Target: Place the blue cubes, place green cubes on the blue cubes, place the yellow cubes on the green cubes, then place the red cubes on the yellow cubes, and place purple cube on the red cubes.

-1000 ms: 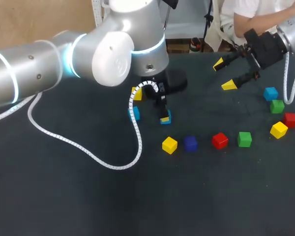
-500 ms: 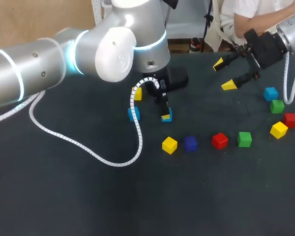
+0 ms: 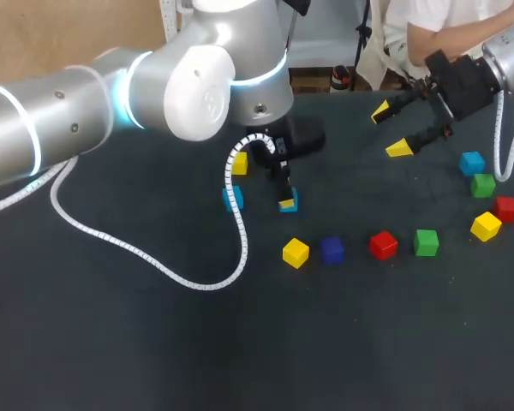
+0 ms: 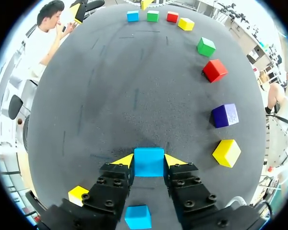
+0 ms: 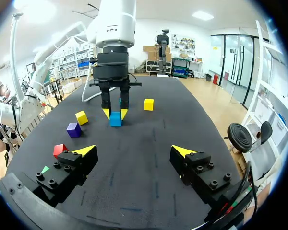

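Note:
My left gripper [image 3: 284,195] is shut on a light blue cube [image 3: 289,203] [image 4: 149,162], held low near the table's middle; I cannot tell whether it touches the surface. A second blue cube [image 3: 232,198] [image 4: 138,216] lies just left of it, with a yellow cube [image 3: 239,163] behind. In front runs a row of yellow cube [image 3: 295,253], purple cube [image 3: 331,249], red cube [image 3: 382,245] and green cube [image 3: 426,242]. My right gripper [image 3: 390,129] [image 5: 134,151] hangs open and empty at the back right, facing the left gripper [image 5: 115,113] and its blue cube [image 5: 115,118].
At the right edge sit a blue cube [image 3: 472,162], green cube [image 3: 483,184], red cube [image 3: 506,208] and yellow cube [image 3: 486,226]. A white coiled cable [image 3: 197,282] from the left arm trails across the dark table [image 3: 111,342].
The left arm's upper part shifted slightly to the right. The gripper with the blue cube shifted very slightly; the right arm held still.

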You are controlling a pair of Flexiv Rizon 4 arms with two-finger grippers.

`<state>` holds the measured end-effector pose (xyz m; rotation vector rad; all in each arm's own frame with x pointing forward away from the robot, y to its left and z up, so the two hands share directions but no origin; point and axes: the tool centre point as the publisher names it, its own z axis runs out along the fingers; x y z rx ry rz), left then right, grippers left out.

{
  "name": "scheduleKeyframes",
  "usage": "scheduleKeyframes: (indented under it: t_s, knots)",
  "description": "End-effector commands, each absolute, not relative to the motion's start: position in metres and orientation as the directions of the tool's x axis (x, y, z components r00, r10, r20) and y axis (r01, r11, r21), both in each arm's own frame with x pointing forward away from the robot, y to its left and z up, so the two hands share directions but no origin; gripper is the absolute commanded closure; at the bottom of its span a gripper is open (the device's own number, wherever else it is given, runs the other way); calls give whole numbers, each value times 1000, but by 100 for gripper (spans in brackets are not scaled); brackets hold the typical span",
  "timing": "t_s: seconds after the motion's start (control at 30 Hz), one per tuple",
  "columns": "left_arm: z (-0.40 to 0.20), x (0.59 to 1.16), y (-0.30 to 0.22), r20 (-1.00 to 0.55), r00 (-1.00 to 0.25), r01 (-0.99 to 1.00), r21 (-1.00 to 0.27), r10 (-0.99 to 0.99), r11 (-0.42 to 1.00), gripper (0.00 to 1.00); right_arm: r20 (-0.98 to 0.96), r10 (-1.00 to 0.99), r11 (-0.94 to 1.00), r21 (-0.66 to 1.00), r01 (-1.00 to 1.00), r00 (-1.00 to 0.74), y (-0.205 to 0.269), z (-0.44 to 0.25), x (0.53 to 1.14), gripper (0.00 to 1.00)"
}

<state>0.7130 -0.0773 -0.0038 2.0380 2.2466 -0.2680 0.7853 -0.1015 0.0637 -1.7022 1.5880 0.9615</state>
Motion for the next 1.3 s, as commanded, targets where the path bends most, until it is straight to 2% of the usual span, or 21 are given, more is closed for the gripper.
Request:
scheduleKeyframes:
  t_s: [0.03,1.3]
  knots:
    - [-2,712,-76,-183,-103,993,-68,978,92,100,-835,-550,-91,40,-995,17,-101,64,784,0]
    - [1,710,-76,-208,-126,990,-91,970,109,100,-835,-550,-91,40,-995,17,-101,64,784,0]
